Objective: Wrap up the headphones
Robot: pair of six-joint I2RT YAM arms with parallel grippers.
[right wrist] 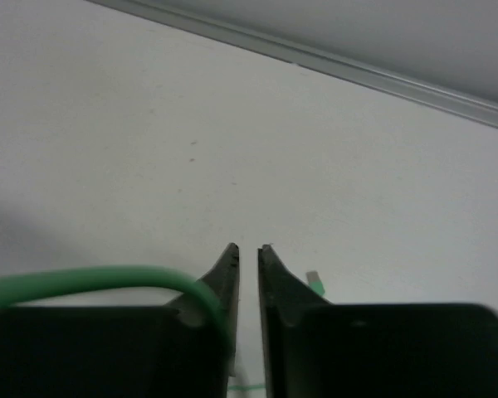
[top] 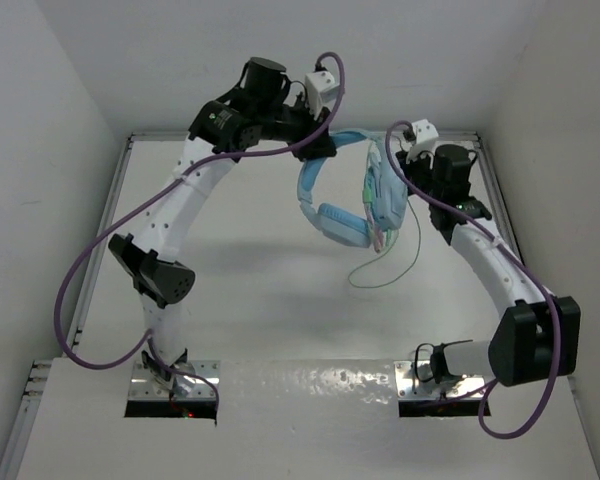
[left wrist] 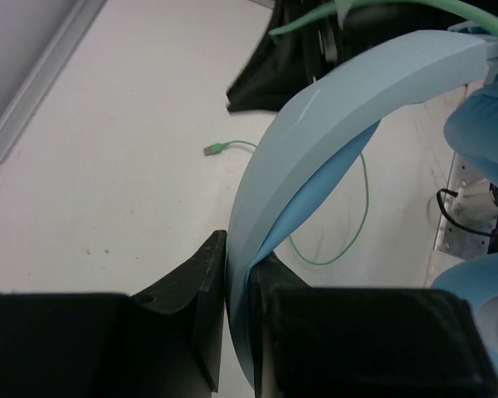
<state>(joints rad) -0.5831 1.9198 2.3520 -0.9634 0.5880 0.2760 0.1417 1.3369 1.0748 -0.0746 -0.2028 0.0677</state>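
Note:
The light blue headphones (top: 342,222) hang above the table between both arms. My left gripper (top: 325,146) is shut on their curved headband (left wrist: 332,108), which runs up from between the fingers in the left wrist view. My right gripper (top: 408,178) is beside the right earcup (top: 386,195). In the right wrist view its jaws are nearly closed, and the pale green cable (right wrist: 91,282) passes over the left finger and down into the gap. The cable (top: 388,268) loops down onto the table, and its plug (left wrist: 213,150) lies there, also seen in the right wrist view (right wrist: 314,283).
White walls enclose the table on the left, back and right, with a metal rim (top: 108,205) along the left edge. Purple robot cables (top: 80,280) loop off both arms. The arm bases (top: 170,385) sit at the near edge.

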